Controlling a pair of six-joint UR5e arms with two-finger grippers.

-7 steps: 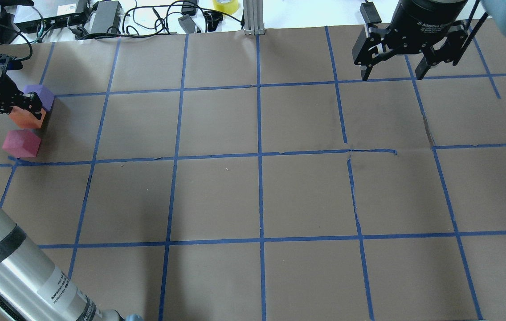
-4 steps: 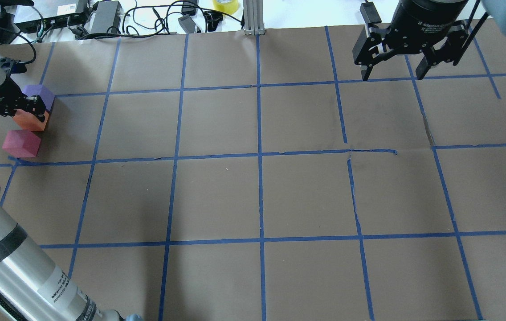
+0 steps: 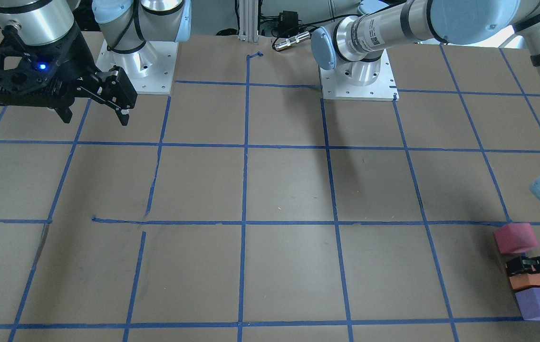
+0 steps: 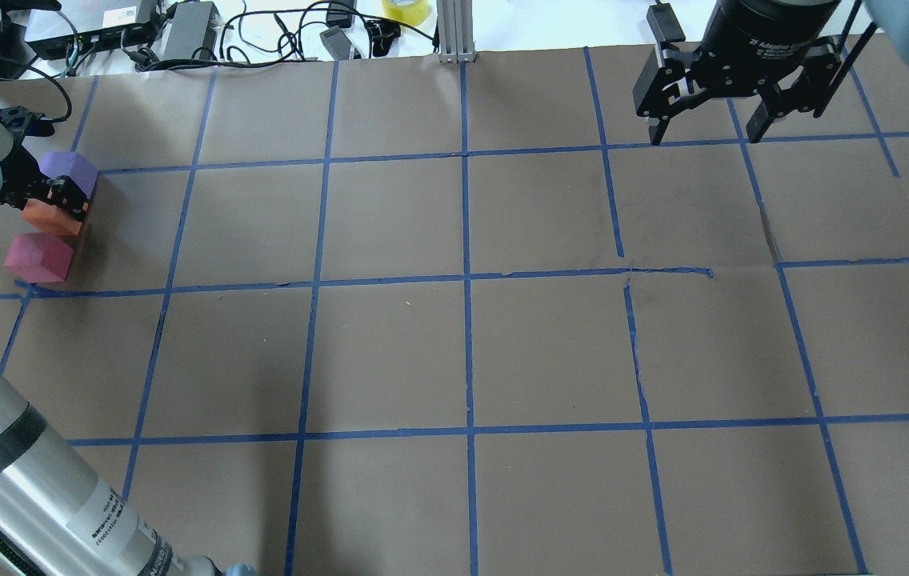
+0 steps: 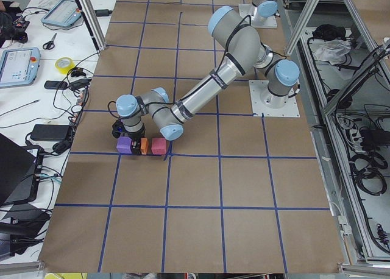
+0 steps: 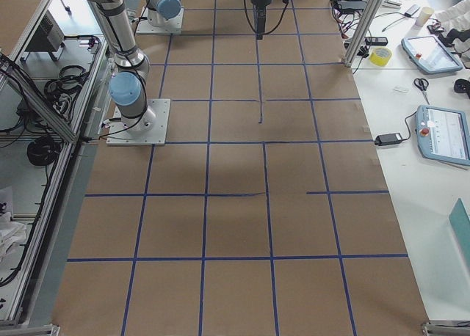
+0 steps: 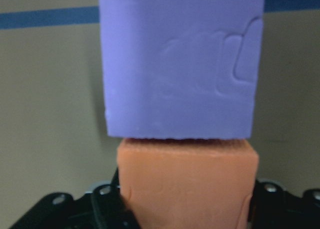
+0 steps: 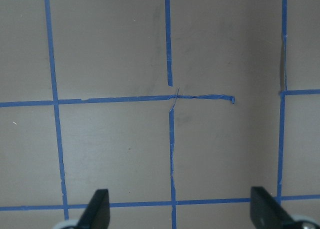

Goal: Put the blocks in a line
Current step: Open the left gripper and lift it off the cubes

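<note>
Orange foam is what the left gripper has between its two black fingers. The fingers are opening around the orange block, and in the left wrist view it fills the whole gap between them. This block is at the far left part of the table, near its edge, over a line of the blue tape grid. It is the middle one of three blocks that stand in a short row.

The fingers are opening beside the two sides of the orange block that do not face its neighbours. The purple block is directly beyond the orange one in the wrist view, outside the fingers. Its face touches the face of the orange block, and no gap shows there. The pink block is on the opposite side of the orange one, just beside it, and I cannot tell if these two touch.

In the exterior left view the three blocks are at about the same level on the brown paper. Whether the orange block rests on the paper or is a little above it I cannot tell.

The right gripper is well apart from all the blocks, above the far right part of the table. Its fingers are spread wide, and its wrist view shows only paper and tape between the tips.
</note>
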